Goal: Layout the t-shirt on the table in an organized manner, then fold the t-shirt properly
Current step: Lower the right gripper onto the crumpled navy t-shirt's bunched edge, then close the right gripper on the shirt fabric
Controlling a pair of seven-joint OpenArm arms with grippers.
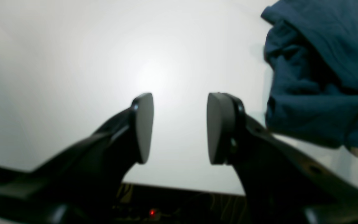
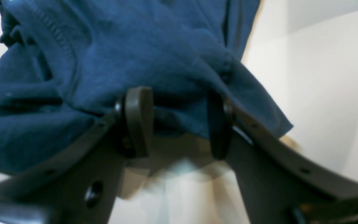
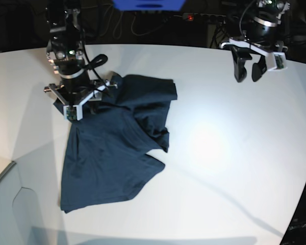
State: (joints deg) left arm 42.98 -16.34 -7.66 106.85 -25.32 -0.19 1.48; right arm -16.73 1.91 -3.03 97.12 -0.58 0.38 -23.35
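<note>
Base view shows the t-shirt [image 3: 115,148] rumpled on the tabletop [image 3: 224,163], its long axis running toward the right tool [image 3: 79,104], which hovers spread open at its far end, while the left tool [image 3: 248,69], also open, hangs well apart.

Big glossy white table [image 3: 229,153] with a curved edge fills most of the base view. Only thing lying on it is the dark navy t-shirt [image 3: 112,153], rumpled and partly folded over itself, left of centre, with bare tabletop all around.
</note>
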